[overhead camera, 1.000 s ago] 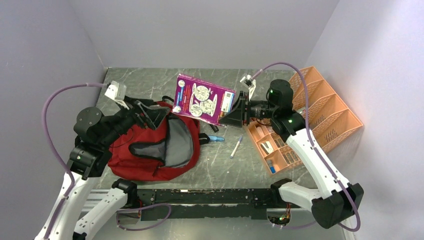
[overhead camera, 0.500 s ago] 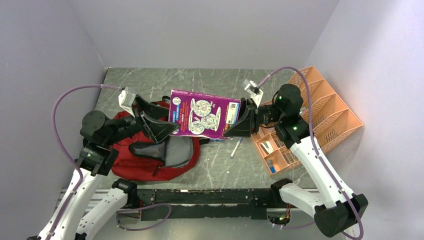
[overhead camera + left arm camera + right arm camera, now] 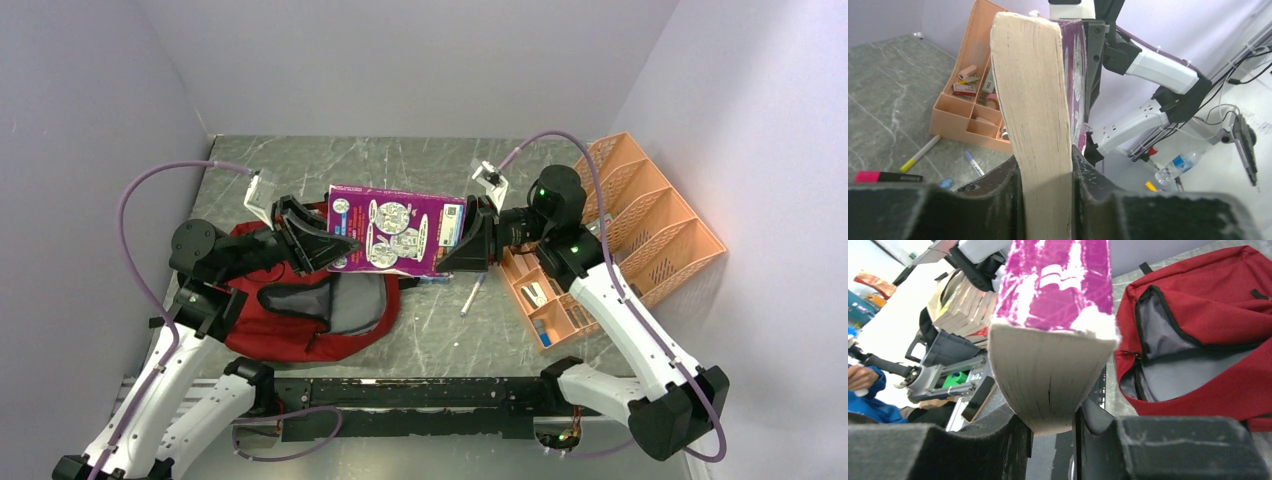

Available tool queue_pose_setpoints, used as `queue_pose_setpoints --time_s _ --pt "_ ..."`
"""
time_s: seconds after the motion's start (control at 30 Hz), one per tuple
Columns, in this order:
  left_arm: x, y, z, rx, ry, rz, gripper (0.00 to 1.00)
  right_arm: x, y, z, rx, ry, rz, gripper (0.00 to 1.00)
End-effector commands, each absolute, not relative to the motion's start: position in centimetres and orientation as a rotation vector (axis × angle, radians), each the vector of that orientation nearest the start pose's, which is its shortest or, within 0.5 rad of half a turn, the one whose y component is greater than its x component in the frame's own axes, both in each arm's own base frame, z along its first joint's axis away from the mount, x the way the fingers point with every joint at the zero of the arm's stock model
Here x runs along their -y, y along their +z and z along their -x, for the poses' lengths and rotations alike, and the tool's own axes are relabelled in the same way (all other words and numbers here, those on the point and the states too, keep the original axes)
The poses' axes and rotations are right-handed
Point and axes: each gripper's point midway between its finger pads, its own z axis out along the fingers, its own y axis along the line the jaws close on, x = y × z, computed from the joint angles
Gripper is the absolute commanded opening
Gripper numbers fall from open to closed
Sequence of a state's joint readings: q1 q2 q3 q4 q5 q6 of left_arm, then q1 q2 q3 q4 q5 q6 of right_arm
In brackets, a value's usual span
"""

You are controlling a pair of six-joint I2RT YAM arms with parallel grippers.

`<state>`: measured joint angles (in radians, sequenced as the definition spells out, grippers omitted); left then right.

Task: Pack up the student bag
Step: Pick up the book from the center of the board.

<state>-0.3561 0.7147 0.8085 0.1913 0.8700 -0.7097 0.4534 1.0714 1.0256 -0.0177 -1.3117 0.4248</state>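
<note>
Student bag (image 3: 290, 335) gapes at eight o'clock, grey lining showing; left gripper (image 3: 335, 250) and right gripper (image 3: 458, 250) clamp purple book (image 3: 395, 230); left wrist shows stationery (image 3: 964, 90) in organiser (image 3: 948, 109).

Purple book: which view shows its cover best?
Top external: the purple book turns nearly its whole cover to that camera. Left wrist shows mostly its page edges; right wrist shows page edges and a strip of cover.
</note>
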Motion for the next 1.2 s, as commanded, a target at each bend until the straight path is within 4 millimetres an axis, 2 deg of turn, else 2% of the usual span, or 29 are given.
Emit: queue_pose_setpoints --time_s 0.0,0.07,0.1,0.27,0.3,0.37,0.6,0.87,1.1,1.17 --pt "22.3 39.3 -15.1 -1.4 -1.426 -0.627 0.21 -26.6 36.1 -15.2 -1.46 1.579 1.129 0.0" --pt "22.3 39.1 -15.1 -1.407 -1.426 -0.626 0.07 -26.7 36.2 -15.5 -1.464 1.576 1.107 0.04" --pt "22.4 39.0 -15.1 -1.408 -1.427 -0.626 0.05 -26.8 36.4 -15.7 -1.453 1.565 1.089 0.12" --pt "22.3 39.5 -14.6 -1.383 -1.439 -0.627 0.05 -26.9 37.7 -16.4 -1.403 1.55 0.972 0.52" --pt "22.3 39.6 -14.6 -1.377 -1.444 -0.628 0.05 -26.9 37.8 -16.6 -1.398 1.563 0.938 0.57" --pt "22.3 39.9 -14.4 -1.366 -1.454 -0.631 0.05 -27.1 38.4 -16.8 -1.359 1.589 0.895 0.61" --pt "22.2 41.1 -14.1 -1.337 -1.451 -0.632 0.05 -27.4 38.4 -16.9 -1.316 1.708 0.803 0.63" --pt "21.9 41.7 -14.8 -1.324 -1.442 -0.557 0.05 -27.4 38.3 -16.4 -1.279 1.797 0.728 0.5" --pt "21.8 41.4 -15.6 -1.344 -1.423 -0.519 0.05 -27.6 38.6 -15.4 -1.216 1.883 0.726 0.48" --pt "21.9 41.0 -15.8 -1.354 -1.423 -0.512 0.05 -27.6 38.9 -15.2 -1.188 1.907 0.722 0.39"
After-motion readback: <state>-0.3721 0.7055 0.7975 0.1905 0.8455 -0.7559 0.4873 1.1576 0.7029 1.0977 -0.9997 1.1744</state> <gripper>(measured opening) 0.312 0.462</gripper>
